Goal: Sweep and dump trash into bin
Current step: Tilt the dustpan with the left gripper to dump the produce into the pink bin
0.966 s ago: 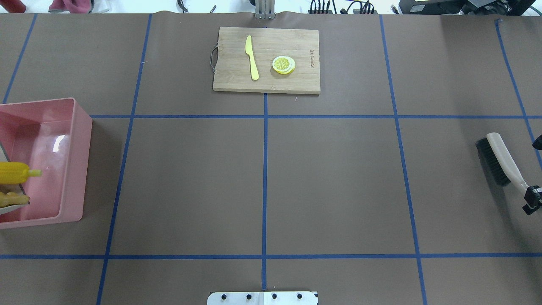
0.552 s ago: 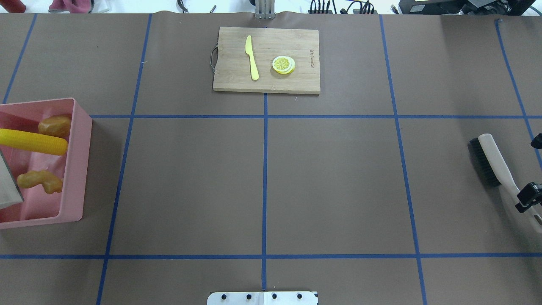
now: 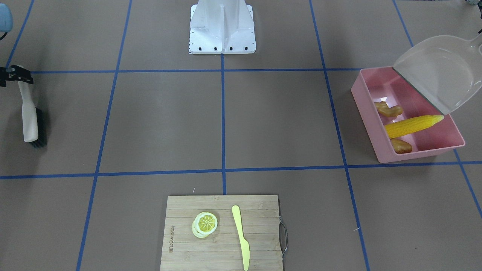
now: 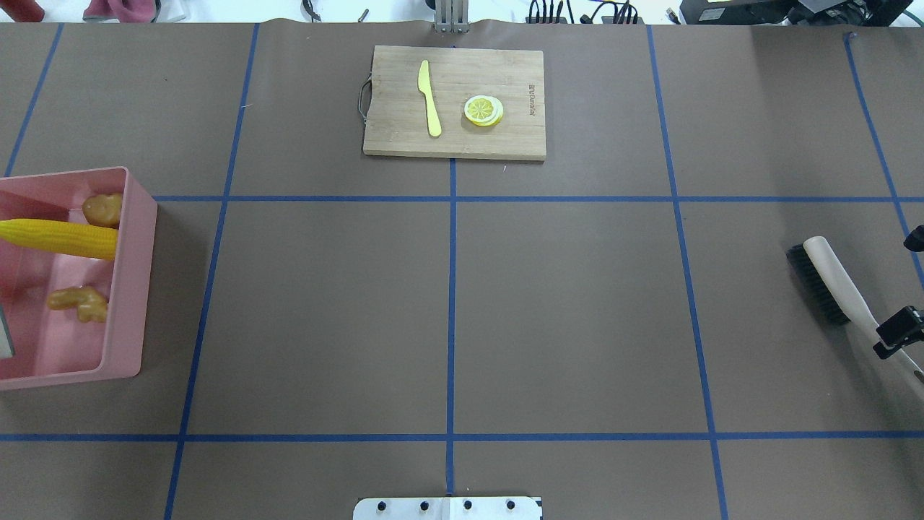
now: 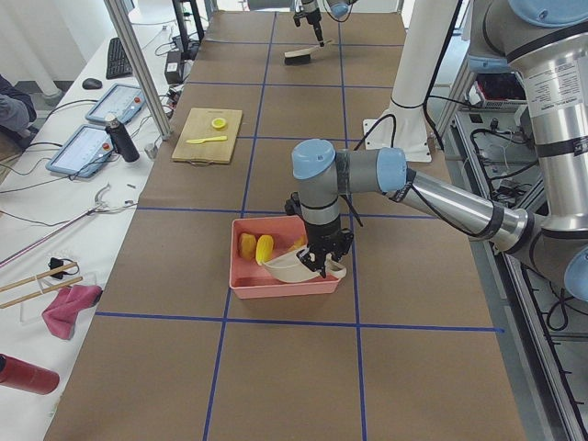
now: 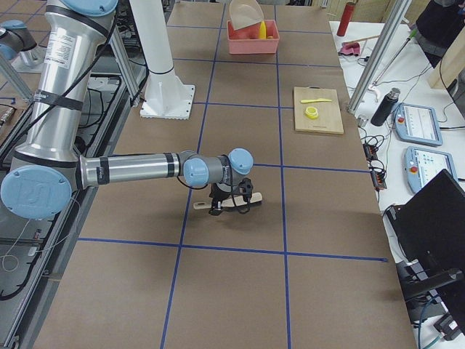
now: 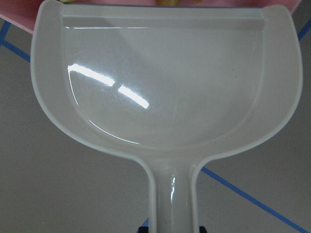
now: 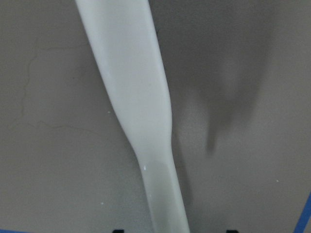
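The pink bin (image 4: 133, 289) stands on the table's left side and also shows in the front-facing view (image 3: 421, 154). In it lie the yellow corn cob (image 4: 61, 238), the brown potato (image 4: 102, 209) and the tan ginger root (image 4: 79, 303). My left gripper (image 7: 172, 228) is shut on the handle of the beige dustpan (image 3: 437, 71), which is tilted over the bin's near side and empty. My right gripper (image 4: 895, 339) is opening around the handle of the brush (image 4: 819, 282) at the far right, low over the table.
A wooden cutting board (image 4: 505, 141) at the far middle carries a pale yellow knife (image 4: 430, 97) and a lemon slice (image 4: 483, 110). The robot's base plate (image 4: 447, 508) is at the near edge. Blue tape lines cross the brown table cover.
The corn, potato and ginger slid off the dustpan and came to rest in the bin. The dustpan rose a little. My right gripper and the brush shifted slightly left.
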You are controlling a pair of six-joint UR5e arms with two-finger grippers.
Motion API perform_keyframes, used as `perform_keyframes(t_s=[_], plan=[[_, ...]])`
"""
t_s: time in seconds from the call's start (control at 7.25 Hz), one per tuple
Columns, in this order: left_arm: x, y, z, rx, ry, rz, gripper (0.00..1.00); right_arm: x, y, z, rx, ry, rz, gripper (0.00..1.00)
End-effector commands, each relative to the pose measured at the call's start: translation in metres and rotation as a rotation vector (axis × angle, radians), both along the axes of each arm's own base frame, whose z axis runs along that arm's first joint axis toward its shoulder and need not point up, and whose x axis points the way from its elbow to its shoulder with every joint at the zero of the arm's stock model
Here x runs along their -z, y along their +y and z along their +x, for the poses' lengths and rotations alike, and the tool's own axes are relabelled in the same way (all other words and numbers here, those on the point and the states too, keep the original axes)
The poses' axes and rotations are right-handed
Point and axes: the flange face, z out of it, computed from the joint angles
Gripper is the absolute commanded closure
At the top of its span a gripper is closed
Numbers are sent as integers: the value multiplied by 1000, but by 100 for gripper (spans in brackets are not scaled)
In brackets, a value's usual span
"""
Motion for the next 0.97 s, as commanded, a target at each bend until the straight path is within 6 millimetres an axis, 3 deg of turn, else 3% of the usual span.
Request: perform_keyframes(t_s=[0.0, 0.14, 0.41, 0.55, 0.69, 0.83], plan=[[22, 10, -6, -48, 20, 77, 100, 25, -35, 36, -117, -25, 64, 0], [33, 18, -6, -66, 24, 89, 100, 52, -66, 73, -223, -32, 132, 0], [46, 10, 2, -85, 66, 142, 100, 97, -111, 152, -400, -17, 256, 0], [59, -2, 8, -89, 105, 237, 100, 94, -117, 173, -363, 80, 372, 0], [72, -8, 38, -155, 181, 316, 100, 84, -119, 188, -340, 122, 398, 0], [85, -13, 60, -172, 218, 372, 100, 68, -108, 216, -382, 127, 362, 0]])
